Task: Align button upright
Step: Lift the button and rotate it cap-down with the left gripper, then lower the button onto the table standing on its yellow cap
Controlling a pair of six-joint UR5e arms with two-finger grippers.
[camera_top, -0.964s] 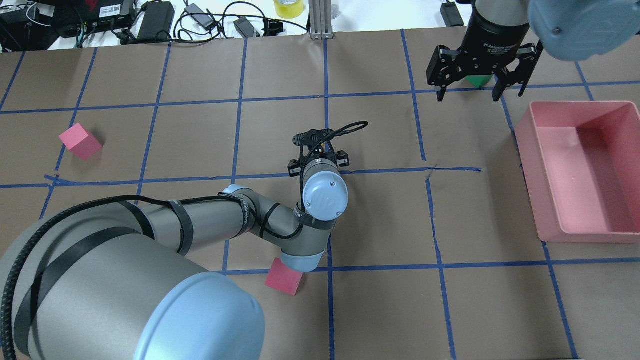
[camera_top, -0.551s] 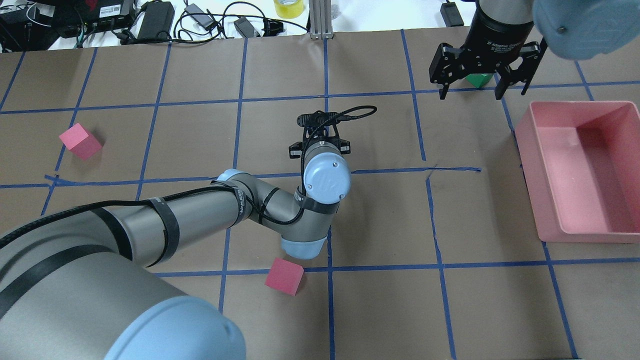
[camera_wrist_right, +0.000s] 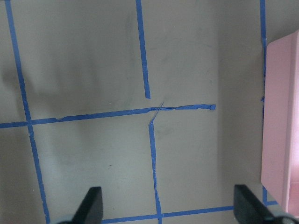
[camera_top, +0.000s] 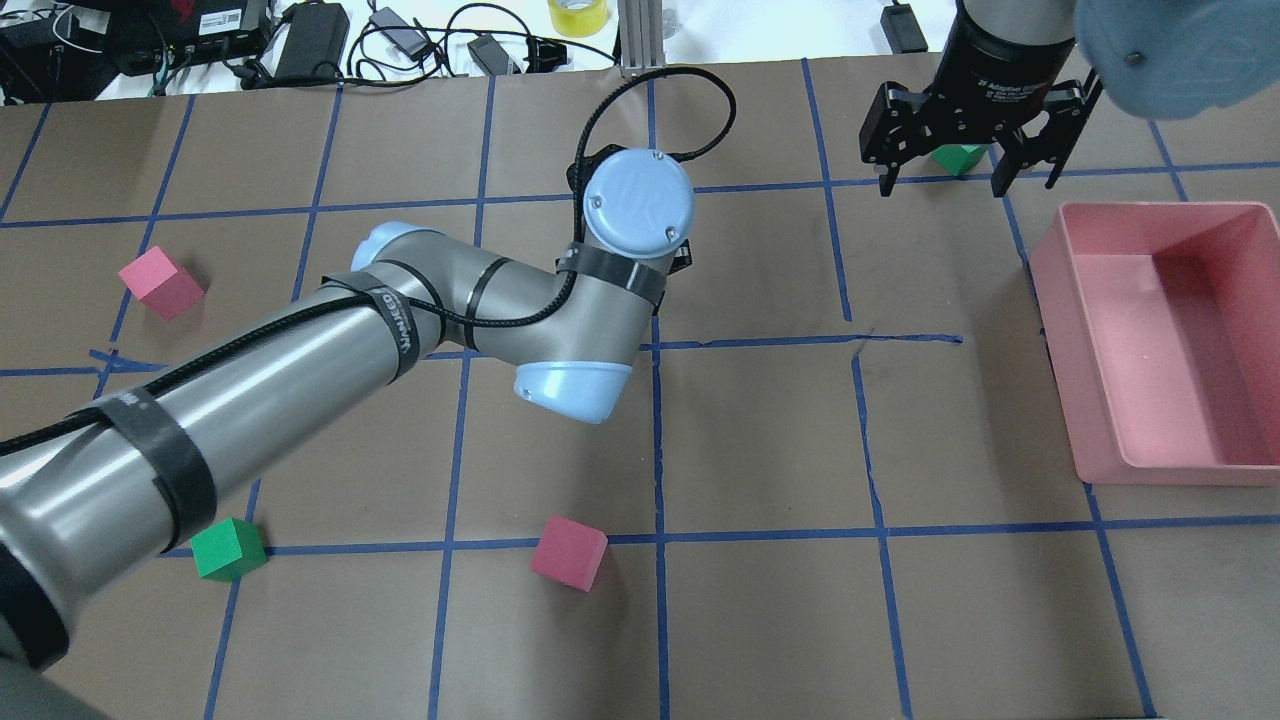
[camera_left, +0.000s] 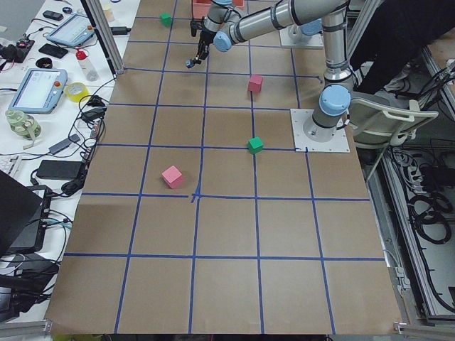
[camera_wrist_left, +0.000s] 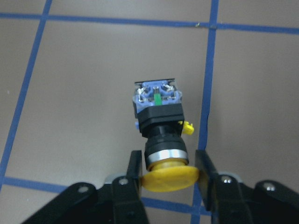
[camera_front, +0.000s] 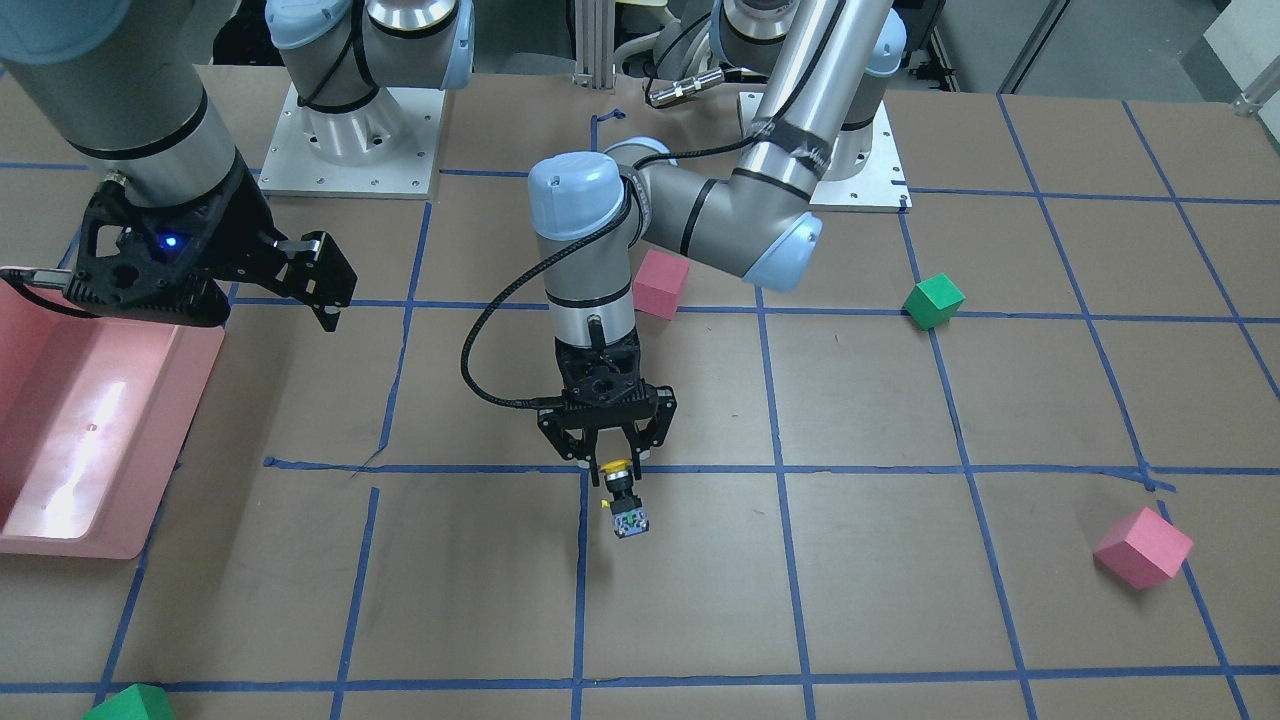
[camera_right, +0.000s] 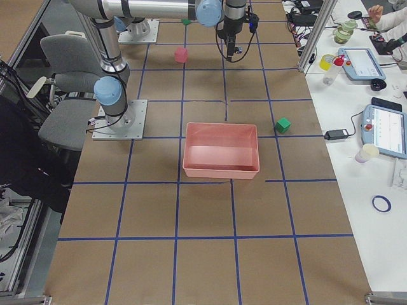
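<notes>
The button (camera_front: 626, 503) has a yellow mushroom cap, a black collar and a light-blue and black base. My left gripper (camera_front: 606, 458) is shut on its yellow cap, and the base hangs down toward the brown table. In the left wrist view the cap sits between the two fingers (camera_wrist_left: 134, 164) and the base of the button (camera_wrist_left: 158, 103) points away from the camera. In the overhead view the left wrist hides both the gripper and the button. My right gripper (camera_top: 962, 172) is open and empty at the far right, beside the pink bin (camera_top: 1150, 468).
Pink cubes (camera_top: 160, 282) (camera_top: 568, 552) and green cubes (camera_top: 228, 548) (camera_top: 958, 157) lie scattered on the table. The pink bin (camera_front: 60, 540) stands at the right side. Blue tape lines grid the brown paper. Cables and power bricks line the far edge.
My left arm has swung toward the far side of the table with the button, uncovering a green cube near the robot. The right gripper has barely moved.
</notes>
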